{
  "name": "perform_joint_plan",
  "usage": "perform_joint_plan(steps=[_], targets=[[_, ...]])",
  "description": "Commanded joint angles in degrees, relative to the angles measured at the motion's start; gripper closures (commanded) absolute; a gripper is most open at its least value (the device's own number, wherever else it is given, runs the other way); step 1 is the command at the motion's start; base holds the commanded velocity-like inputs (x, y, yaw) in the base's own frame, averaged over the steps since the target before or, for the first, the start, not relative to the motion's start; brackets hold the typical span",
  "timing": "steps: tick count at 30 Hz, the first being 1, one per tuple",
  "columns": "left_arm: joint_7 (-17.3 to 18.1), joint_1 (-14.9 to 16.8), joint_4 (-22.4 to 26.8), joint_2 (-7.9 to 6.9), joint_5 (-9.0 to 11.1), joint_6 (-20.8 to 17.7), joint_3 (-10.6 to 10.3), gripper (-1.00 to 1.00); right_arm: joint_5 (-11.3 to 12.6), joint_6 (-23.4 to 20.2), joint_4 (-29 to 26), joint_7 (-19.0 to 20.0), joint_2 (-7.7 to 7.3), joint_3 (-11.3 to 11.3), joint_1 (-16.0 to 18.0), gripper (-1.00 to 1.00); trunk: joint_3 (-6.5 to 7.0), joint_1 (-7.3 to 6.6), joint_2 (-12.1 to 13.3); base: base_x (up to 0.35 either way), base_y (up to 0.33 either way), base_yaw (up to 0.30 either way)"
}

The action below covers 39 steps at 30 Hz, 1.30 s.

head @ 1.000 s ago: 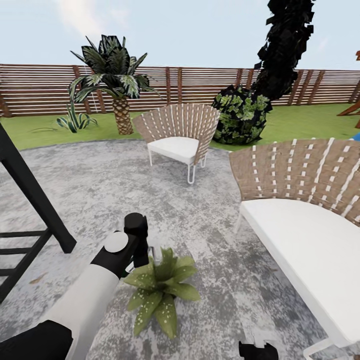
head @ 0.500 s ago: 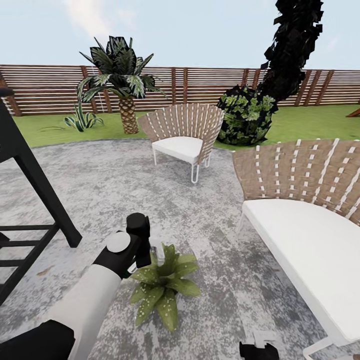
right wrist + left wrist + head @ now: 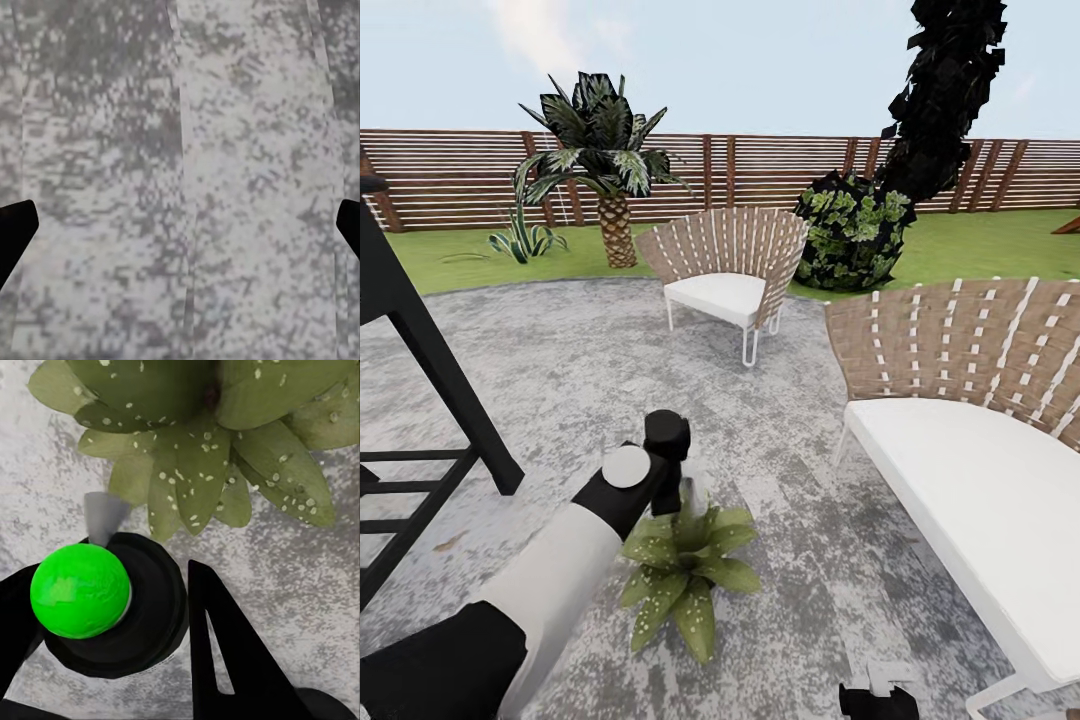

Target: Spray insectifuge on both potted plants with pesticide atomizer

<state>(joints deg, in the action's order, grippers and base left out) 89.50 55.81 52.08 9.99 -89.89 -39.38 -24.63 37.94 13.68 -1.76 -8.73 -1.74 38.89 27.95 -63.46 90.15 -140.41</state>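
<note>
Grey mottled stone of the patio (image 3: 780, 450) lies under everything. At 6 o'clock, the right gripper (image 3: 180, 225) hangs over bare stone with its fingers spread wide. The left gripper (image 3: 678, 480) pinches the pesticide atomizer (image 3: 112, 607), just above the potted plant (image 3: 685, 570), whose speckled leaves spread on the patio. At 3 o'clock stands a woven sofa (image 3: 970, 440). At 12 o'clock are a chair (image 3: 725, 275), a palm (image 3: 600, 150) and the fence (image 3: 460, 180).
</note>
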Motion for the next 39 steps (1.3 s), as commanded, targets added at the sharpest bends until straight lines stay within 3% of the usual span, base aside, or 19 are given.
perform_joint_plan(steps=[1,3,6,7,10,12,22,30,39], targets=[[0.5,0.3,0.2,0.0,-0.3,-0.6,-0.2,1.0,0.4,0.0,-0.1,-0.2,-0.02,0.5,0.0,-1.0,-0.05,-0.01,0.0,0.0,0.0,0.0],[0.5,0.4,0.4,0.0,-0.2,-0.5,-0.5,1.0,0.4,0.0,-0.1,-0.2,-0.02,0.5,0.0,-1.0,-0.05,-0.01,0.0,0.0,0.0,0.0],[0.5,0.3,0.6,0.0,-0.1,-0.6,-5.6,1.0,0.4,0.0,-0.1,-0.2,-0.02,0.5,0.0,-1.0,-0.05,-0.01,0.0,0.0,0.0,0.0],[0.5,0.2,0.6,0.0,0.2,-0.6,-6.3,1.0,0.4,0.0,-0.1,-0.2,-0.02,0.5,0.0,-1.0,-0.05,-0.01,0.0,0.0,0.0,0.0],[0.5,0.0,0.7,0.0,5.6,-0.5,-7.7,1.0,0.5,0.1,-0.1,-0.3,-0.02,0.5,0.0,-1.0,-0.05,-0.01,0.0,0.0,0.0,0.0],[0.5,0.0,0.7,0.0,6.9,-0.4,-7.9,1.0,0.5,0.1,-0.1,-0.3,0.05,0.4,0.0,-1.0,-0.02,-0.01,0.0,0.0,0.0,-0.055],[0.5,0.2,3.2,0.0,7.0,-0.3,-8.4,1.0,0.6,0.1,-0.2,-0.4,0.28,0.4,0.0,-1.0,0.12,-0.01,0.0,0.073,0.021,-0.125],[0.5,0.4,3.3,0.0,6.9,-0.3,-12.8,1.0,0.6,0.1,-0.2,-0.4,0.25,0.4,0.0,-1.0,0.12,-0.01,0.0,0.064,0.019,0.0],[0.5,0.4,4.7,0.0,6.9,-0.3,-13.2,1.0,0.6,0.1,-0.2,-0.3,0.25,0.4,0.0,-1.0,0.12,-0.01,0.0,0.229,0.092,0.0]])
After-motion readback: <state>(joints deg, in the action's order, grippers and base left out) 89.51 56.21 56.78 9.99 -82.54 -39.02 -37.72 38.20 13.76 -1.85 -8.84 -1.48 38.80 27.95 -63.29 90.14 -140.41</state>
